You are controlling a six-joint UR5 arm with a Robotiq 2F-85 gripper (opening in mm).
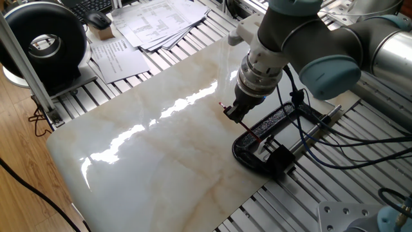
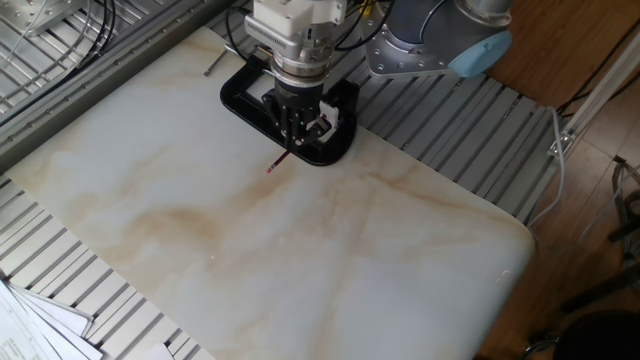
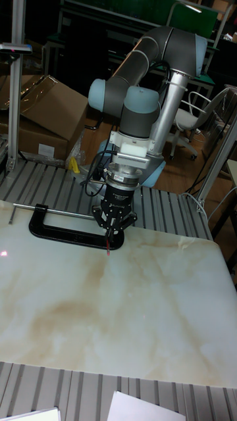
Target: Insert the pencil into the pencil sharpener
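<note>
My gripper point(image 1: 235, 113) point(image 2: 292, 140) point(image 3: 110, 231) is shut on the thin red pencil point(image 1: 251, 132) point(image 2: 272, 164) point(image 3: 107, 246). The pencil hangs slanted, low over the marble slab's edge. One end points out over the slab. The other end reaches toward the black C-clamp point(image 1: 270, 121) point(image 2: 238, 98) point(image 3: 49, 234). The pencil sharpener point(image 1: 278, 156), a small black block, sits inside the clamp at its near end, a short way beyond the pencil. In the other fixed view and the tall fixed view the gripper hides the sharpener.
The marble slab point(image 1: 154, 148) point(image 2: 300, 260) point(image 3: 118, 309) covers the table. The clamp's silver bar point(image 1: 318, 125) point(image 3: 52, 212) runs along the slatted frame. Papers point(image 1: 154, 22) and a black round device point(image 1: 45, 45) lie beyond the slab's far corner.
</note>
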